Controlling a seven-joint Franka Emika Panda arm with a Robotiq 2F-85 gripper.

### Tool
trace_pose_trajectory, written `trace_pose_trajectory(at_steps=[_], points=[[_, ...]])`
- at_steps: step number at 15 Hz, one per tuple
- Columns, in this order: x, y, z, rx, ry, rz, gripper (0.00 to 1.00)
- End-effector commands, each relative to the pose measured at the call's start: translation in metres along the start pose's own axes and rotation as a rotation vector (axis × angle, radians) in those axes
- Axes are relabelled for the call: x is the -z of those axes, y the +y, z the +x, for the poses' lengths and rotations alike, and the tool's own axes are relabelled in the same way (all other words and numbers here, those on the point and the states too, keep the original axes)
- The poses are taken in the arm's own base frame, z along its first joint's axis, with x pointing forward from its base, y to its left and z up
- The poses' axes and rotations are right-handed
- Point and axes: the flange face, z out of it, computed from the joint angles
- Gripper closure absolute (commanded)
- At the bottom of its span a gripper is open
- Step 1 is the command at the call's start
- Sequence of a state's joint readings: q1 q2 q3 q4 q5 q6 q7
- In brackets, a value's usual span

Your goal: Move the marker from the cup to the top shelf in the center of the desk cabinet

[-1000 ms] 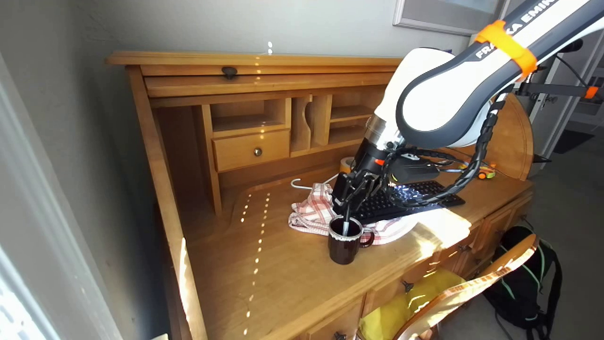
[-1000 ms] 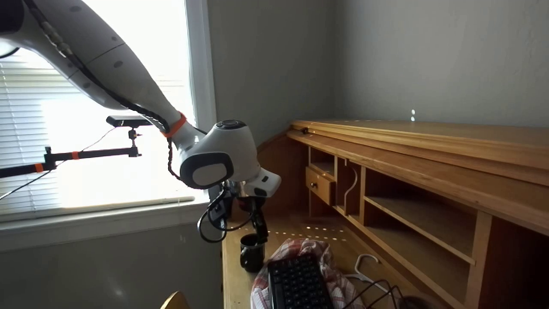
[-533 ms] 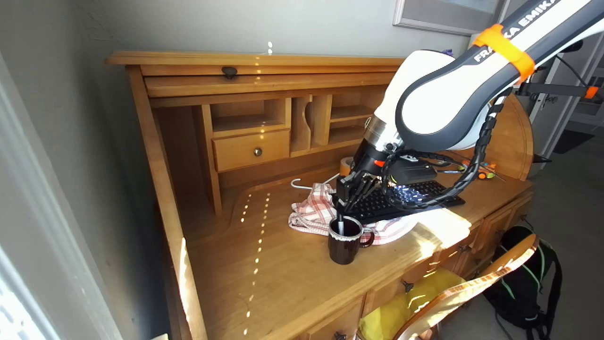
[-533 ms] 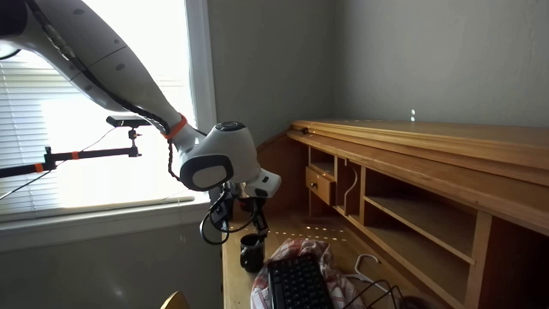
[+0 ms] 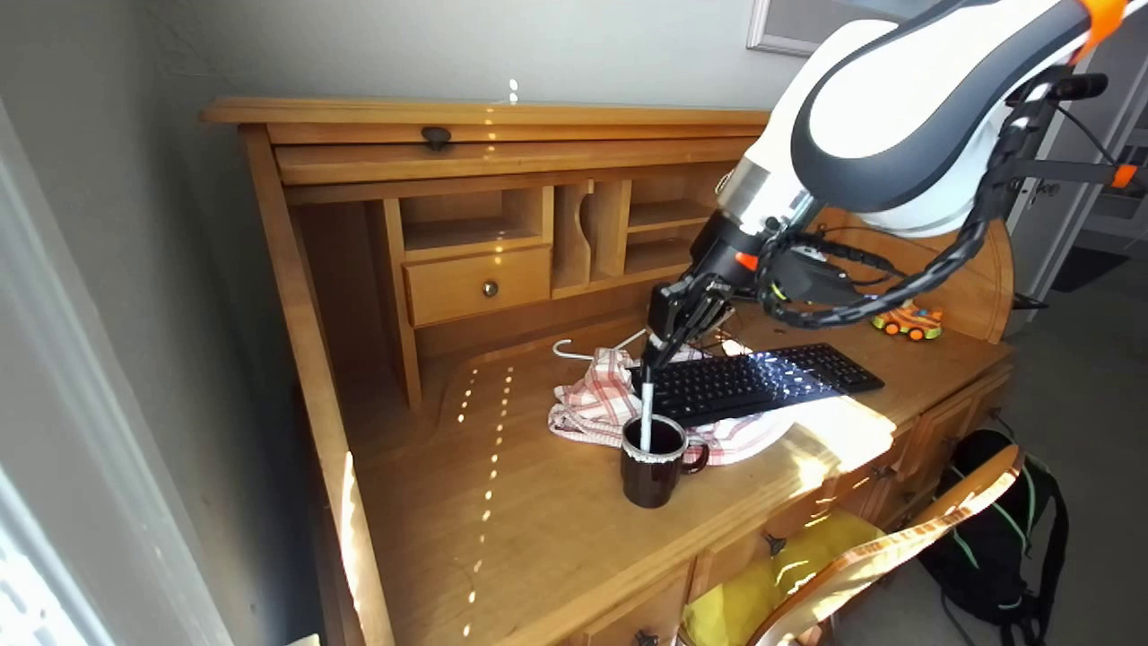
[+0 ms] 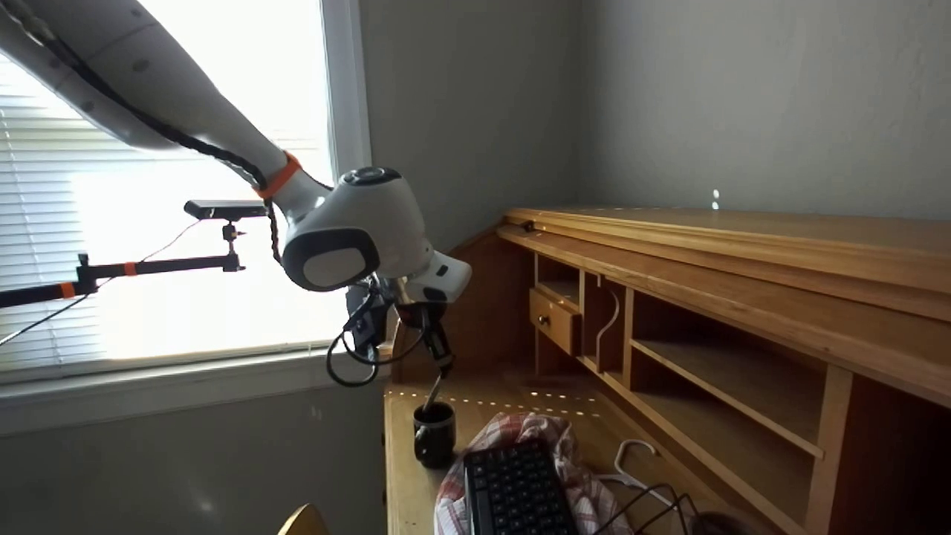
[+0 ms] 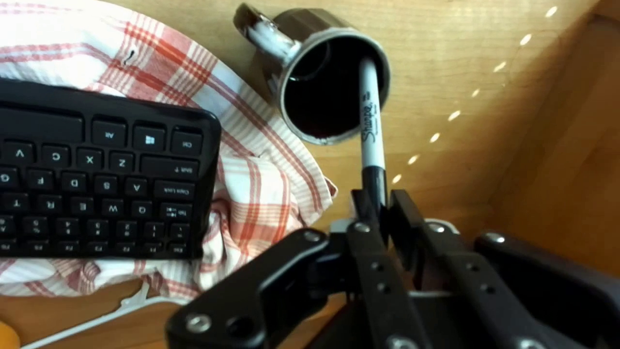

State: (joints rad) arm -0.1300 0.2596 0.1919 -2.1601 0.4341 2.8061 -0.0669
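Note:
The marker [image 7: 370, 121] is slim and whitish with a black end. My gripper [image 7: 380, 201] is shut on that black end, one finger on each side. The marker's far end is still inside the dark brown cup [image 7: 310, 24], its tip hidden there. In an exterior view the gripper [image 5: 650, 363] stands above the cup [image 5: 650, 480], and much of the marker [image 5: 647, 417] shows over the rim, leaning slightly. Behind, the wooden desk cabinet [image 5: 511, 160] holds the top shelf [image 6: 743, 386], an open slot above another one; the arm covers part of it in an exterior view [image 5: 668, 215].
A black keyboard [image 5: 753, 381] lies on a red-and-white checked cloth [image 5: 596, 399] beside the cup. A white hanger [image 6: 631, 461] rests below the compartments. The knobbed drawer [image 5: 475, 285] is left of thin upright dividers [image 5: 583, 233]. A toy car [image 5: 910, 320] stands farther right.
The gripper has closed on the marker and risen, drawing more of it above the cup's rim. The arm has moved up and back, and the cup has shifted very slightly.

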Motion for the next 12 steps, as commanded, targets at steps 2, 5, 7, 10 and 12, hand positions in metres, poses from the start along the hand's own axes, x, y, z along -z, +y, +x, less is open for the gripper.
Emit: trace_pose_trajectory(at_steps=[2,5,7,10,12], points=[[0.086,0.001,0.004,-0.157,0.153,0.072,0.96],[0.117,0.003,0.012,-0.235,0.319,0.084,0.96],[0.125,0.003,0.009,-0.240,0.453,0.055,0.96],[0.118,0.023,-0.002,-0.307,0.591,-0.005,0.96],[0.116,0.034,-0.014,-0.342,0.505,-0.007,0.96]])
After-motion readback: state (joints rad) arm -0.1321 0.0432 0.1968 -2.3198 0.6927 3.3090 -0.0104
